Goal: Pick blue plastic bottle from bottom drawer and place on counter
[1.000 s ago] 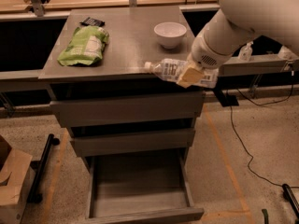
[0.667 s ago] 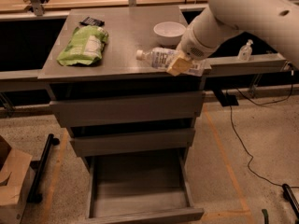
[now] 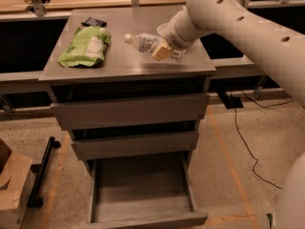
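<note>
The blue plastic bottle [image 3: 143, 42] is clear with a white cap pointing left. It lies sideways in my gripper [image 3: 164, 50], which is opening, just above the counter [image 3: 119, 61] at its middle right. The white arm reaches in from the upper right. The bottom drawer [image 3: 143, 194] stands pulled open below, and its grey box shows nothing inside.
A green snack bag [image 3: 86, 46] lies on the counter's left part. A small dark packet [image 3: 94, 22] lies at the back left. A white bowl [image 3: 163, 29] is mostly hidden behind my arm. A cardboard box [image 3: 12, 185] stands on the floor at left.
My gripper has carried the bottle leftward and farther over the counter, from its right edge toward the middle.
</note>
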Controlling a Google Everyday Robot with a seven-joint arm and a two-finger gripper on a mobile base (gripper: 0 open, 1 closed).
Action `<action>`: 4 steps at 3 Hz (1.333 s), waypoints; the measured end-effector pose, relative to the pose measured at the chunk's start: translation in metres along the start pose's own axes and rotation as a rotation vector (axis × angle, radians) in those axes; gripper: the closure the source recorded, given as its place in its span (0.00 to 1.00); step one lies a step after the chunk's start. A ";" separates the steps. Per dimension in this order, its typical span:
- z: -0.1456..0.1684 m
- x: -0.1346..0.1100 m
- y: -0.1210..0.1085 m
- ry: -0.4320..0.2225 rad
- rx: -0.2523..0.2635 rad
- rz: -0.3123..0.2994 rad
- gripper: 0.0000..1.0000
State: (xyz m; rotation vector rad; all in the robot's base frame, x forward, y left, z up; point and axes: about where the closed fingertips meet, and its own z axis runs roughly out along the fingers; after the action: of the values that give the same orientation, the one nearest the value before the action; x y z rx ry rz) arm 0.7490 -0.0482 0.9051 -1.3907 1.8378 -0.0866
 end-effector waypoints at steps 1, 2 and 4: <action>0.039 -0.024 -0.020 -0.083 0.044 0.001 0.59; 0.072 -0.050 -0.031 -0.134 0.061 -0.017 0.29; 0.076 -0.066 -0.023 -0.166 0.065 -0.051 0.00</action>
State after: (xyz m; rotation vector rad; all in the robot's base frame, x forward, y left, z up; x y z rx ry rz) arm 0.8188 0.0272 0.9025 -1.3583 1.6495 -0.0545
